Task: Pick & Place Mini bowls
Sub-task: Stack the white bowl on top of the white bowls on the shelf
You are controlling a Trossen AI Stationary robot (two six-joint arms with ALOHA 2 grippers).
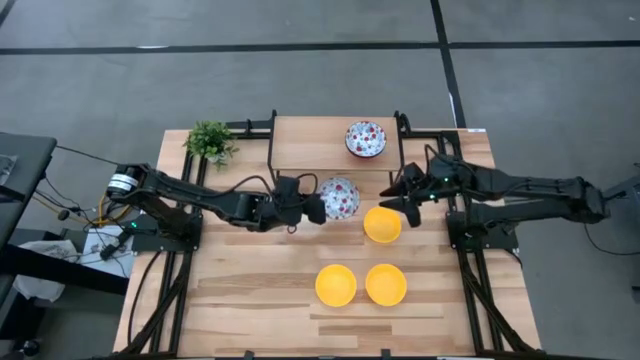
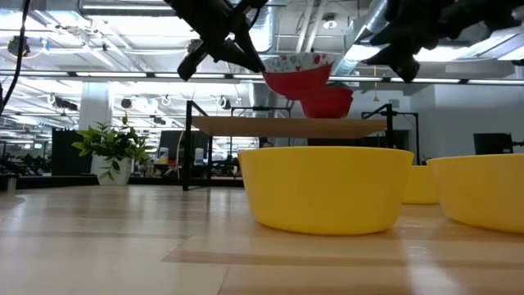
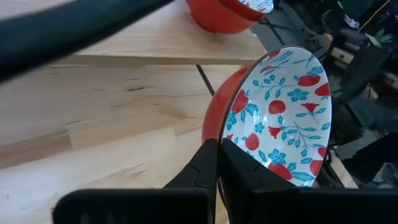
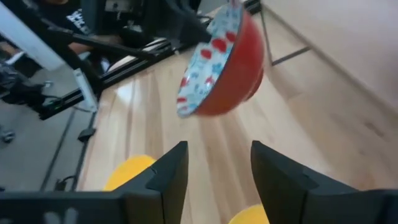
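In the left wrist view the floral bowl hides part of the right arm behind it and a second floral bowl is cut by the frame edge, while in the low view a yellow bowl runs off the side.

Light wooden plank table on a grey tiled floor; small green potted plant at its far left corner. Beyond: ceiling ducts and strip lights.
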